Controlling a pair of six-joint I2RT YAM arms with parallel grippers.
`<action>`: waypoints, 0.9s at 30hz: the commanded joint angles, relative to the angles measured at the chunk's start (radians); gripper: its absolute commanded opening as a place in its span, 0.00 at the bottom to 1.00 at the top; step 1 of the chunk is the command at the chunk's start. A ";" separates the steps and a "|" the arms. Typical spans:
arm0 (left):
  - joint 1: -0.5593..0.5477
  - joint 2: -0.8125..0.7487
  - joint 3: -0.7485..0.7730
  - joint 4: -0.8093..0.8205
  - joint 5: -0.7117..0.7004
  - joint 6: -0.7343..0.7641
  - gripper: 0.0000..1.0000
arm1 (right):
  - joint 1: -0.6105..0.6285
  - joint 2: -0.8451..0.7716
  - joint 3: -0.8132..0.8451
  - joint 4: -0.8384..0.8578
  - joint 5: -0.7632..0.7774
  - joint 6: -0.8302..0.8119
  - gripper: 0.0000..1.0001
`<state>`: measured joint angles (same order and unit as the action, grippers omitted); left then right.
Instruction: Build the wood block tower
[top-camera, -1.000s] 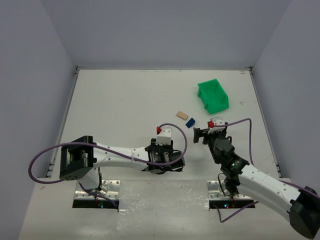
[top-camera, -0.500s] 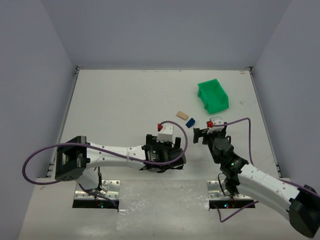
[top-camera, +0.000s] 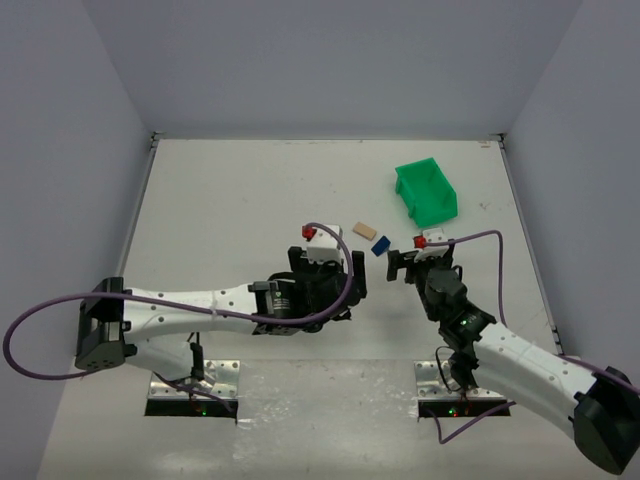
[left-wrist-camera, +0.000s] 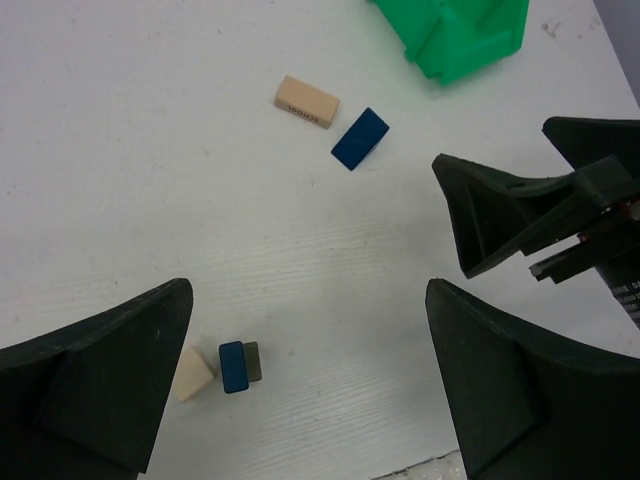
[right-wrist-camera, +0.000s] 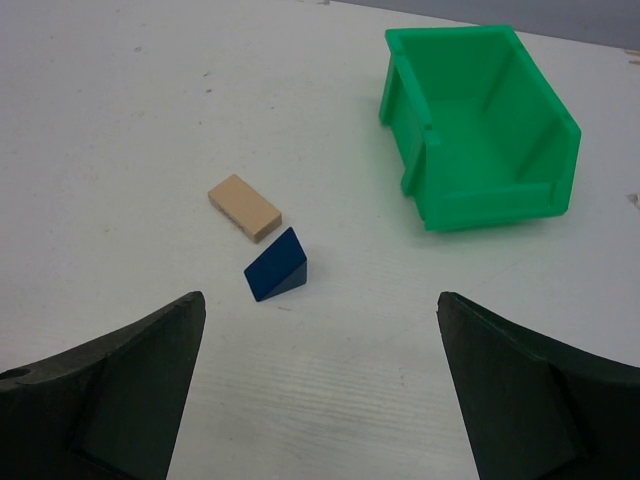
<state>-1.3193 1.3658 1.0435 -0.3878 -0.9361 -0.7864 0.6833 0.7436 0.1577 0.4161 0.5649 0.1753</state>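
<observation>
Right wrist, pale plank (right-wrist-camera: 245, 208) flat, long axis diagonal, blue wedge (right-wrist-camera: 279, 266) beside

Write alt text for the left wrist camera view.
The open left gripper hangs over a white table, its fingers framing a small cluster of tan, dark blue and grey blocks at lower left. Farther off lie a tan plank and a blue wedge, a green bin beyond, the right gripper at right.

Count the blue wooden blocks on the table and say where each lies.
2. A blue wedge lies beside the tan plank, near the green bin. A blue block stands between a tan block and a grey block. More may be hidden under the arms.
</observation>
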 joint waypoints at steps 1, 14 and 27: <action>0.063 -0.044 -0.016 0.021 0.019 -0.013 1.00 | -0.007 0.009 0.040 0.033 -0.019 -0.011 0.99; 0.312 -0.325 -0.278 -0.408 0.172 -0.522 1.00 | -0.008 0.087 0.089 -0.020 -0.111 0.004 0.99; 0.318 -0.144 -0.370 -0.307 0.382 -0.438 1.00 | -0.008 0.114 0.099 -0.042 -0.118 0.007 0.99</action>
<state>-1.0098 1.1907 0.6846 -0.7690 -0.6260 -1.2775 0.6765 0.8654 0.2214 0.3553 0.4501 0.1768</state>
